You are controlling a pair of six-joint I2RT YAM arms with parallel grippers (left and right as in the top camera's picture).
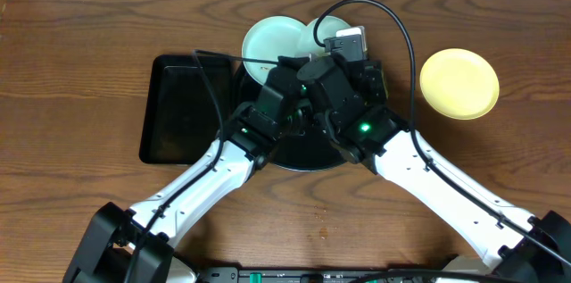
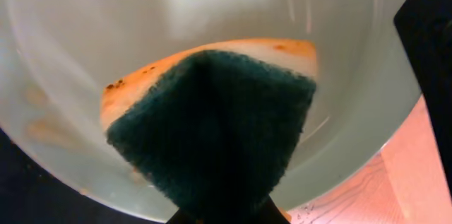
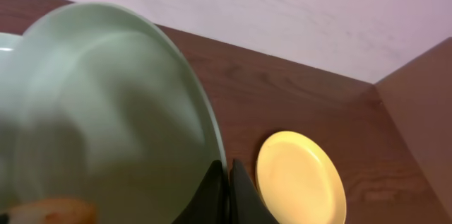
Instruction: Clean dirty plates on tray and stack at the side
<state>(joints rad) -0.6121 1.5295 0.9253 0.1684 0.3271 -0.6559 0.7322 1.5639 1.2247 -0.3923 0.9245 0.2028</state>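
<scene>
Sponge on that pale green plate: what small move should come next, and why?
Probably wipe the sponge, pinched in the left gripper, across to the brown smears beside it on the mint plate; the right gripper grips its rim, steadying it.

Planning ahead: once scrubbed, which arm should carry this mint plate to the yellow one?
Right, probably: the right gripper holds the mint plate by its rim, the yellow plate lies that side; the left gripper holds the sponge.

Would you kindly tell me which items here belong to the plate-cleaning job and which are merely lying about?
Job: gripped mint plate, other mint plate, yellow plate, round black tray, sponge.
Lying about: rectangular black tray.
</scene>
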